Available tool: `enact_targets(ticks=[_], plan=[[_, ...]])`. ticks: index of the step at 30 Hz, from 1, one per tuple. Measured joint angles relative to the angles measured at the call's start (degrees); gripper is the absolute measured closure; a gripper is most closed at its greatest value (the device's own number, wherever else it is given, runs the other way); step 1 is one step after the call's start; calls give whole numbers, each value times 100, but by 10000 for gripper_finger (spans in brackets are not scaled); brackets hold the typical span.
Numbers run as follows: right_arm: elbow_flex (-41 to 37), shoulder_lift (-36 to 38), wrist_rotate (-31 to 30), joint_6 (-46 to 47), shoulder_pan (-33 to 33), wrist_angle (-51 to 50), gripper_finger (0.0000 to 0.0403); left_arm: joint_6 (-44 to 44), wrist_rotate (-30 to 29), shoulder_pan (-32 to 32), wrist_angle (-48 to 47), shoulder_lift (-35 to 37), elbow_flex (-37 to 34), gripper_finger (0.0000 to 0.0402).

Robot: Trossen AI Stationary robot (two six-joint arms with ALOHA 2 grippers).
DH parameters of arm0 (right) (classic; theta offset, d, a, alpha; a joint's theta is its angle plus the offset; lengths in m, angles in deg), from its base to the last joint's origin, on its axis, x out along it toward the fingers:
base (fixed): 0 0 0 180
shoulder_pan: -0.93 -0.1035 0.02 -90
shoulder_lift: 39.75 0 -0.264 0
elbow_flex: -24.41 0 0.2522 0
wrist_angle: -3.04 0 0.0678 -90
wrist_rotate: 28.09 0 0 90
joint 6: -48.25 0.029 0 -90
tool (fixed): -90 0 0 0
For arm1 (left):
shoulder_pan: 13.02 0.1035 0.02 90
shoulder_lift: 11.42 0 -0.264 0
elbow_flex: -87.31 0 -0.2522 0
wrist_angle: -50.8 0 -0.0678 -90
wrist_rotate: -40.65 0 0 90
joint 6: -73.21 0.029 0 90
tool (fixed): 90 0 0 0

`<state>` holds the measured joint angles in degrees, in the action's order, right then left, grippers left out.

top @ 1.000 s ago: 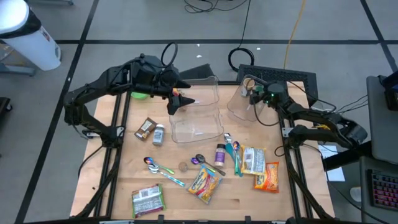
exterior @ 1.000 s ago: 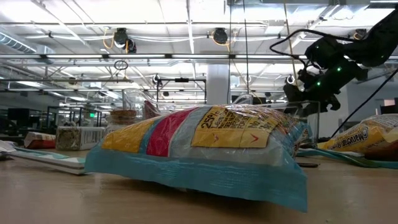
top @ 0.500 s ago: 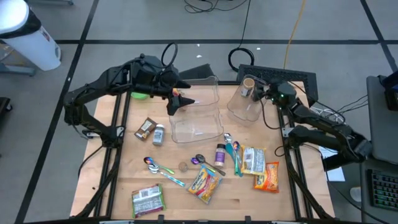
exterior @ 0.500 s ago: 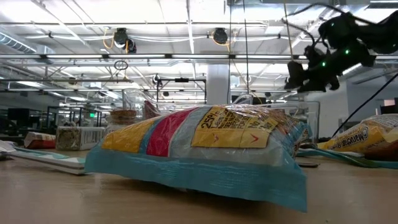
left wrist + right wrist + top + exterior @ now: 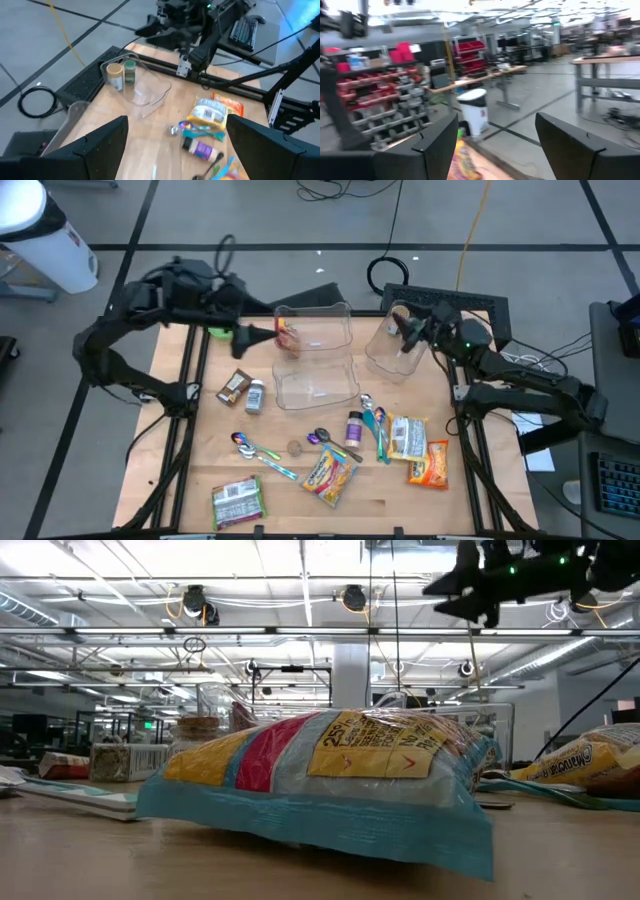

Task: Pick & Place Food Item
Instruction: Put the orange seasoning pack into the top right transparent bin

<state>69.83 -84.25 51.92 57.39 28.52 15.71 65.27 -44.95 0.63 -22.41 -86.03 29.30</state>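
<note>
Hovering open left hand point(image 5: 268, 334) beside snack point(image 5: 288, 337).

Jars point(image 5: 400, 318) in bin point(image 5: 383, 358) — packets point(image 5: 330, 473) before.

Looking out past the right gripper point(image 5: 496, 142), its two dark fingers point(image 5: 437, 142) stand well apart with nothing between them. Beyond is the room: a white bin point(image 5: 474, 115) with a dark band below its white lid stands on the grey floor point(image 5: 540, 112). Red storage bins point(image 5: 402, 51) sit on shelving point(image 5: 365, 107) to one side, and more red ones point(image 5: 470, 47) farther back. A long workbench point(image 5: 480, 79) runs behind the bin, and another table point(image 5: 607, 67) stands at the far side. A blurred orange-yellow packet point(image 5: 465, 161) shows low down beside one finger.
</note>
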Motion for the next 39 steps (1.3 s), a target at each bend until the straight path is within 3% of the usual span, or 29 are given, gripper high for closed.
enact_targets(ticks=[11, 15, 23, 30, 35, 39], plan=[[1354, -1506, -814, -431, -1976, 518, 145, 34, -318, 19, -1468, 641, -2, 57], [1757, -2303, -802, -235, -2347, 1280, 145, 60, -197, 15, -1257, 900, -312, 57], [2236, -3618, -806, 322, -2741, 2297, 145, -239, 419, 14, 23, 1763, -2229, 57], [2286, -4361, -799, 1912, -2785, 2707, 145, -691, 1338, 4, 1007, 2425, -3916, 57], [2287, -4675, -798, 2656, -2781, 2907, 145, -1023, 1358, -29, 1422, 2841, -4948, 57], [2284, -4829, -799, 2902, -2778, 3023, 145, -1557, 1360, -29, 2267, 3103, -5783, 57]])
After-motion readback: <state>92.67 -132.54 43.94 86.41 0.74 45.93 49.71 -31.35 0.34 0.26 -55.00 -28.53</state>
